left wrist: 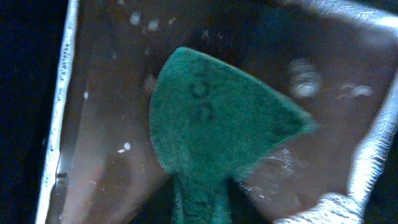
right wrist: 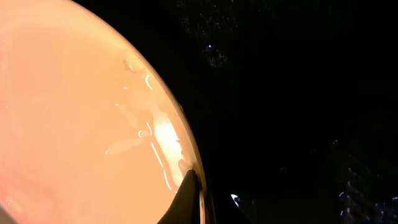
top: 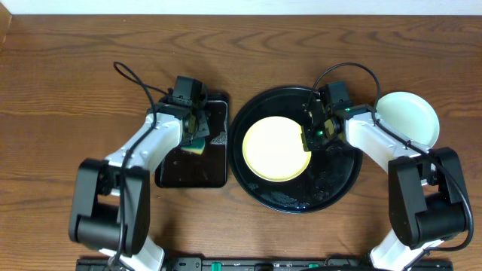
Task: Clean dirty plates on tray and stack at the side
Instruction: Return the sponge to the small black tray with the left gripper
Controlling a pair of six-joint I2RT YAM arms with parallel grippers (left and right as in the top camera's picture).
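Yellow plate [top: 275, 148] lies flat in the middle of the round tray [top: 339, 184]. Mint plate [top: 410, 117] sits on the table to the right of the tray, off it. Right gripper [top: 312, 134] is at the yellow plate's right rim, one fingertip [right wrist: 189, 196] on the edge; clamped or not, cannot tell. Left gripper [top: 194, 135] is left of the tray, over a rectangular tray [top: 173, 169], pinching a green sponge [left wrist: 217, 124].

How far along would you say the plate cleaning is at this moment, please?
Done: a mint plate sits off the round tray, to its right; I cannot tell if it is a stack. In hand: the left gripper holds the sponge over the rectangular tray, and the right gripper is at the rim of the yellow plate. Left: wiping and stacking that plate.
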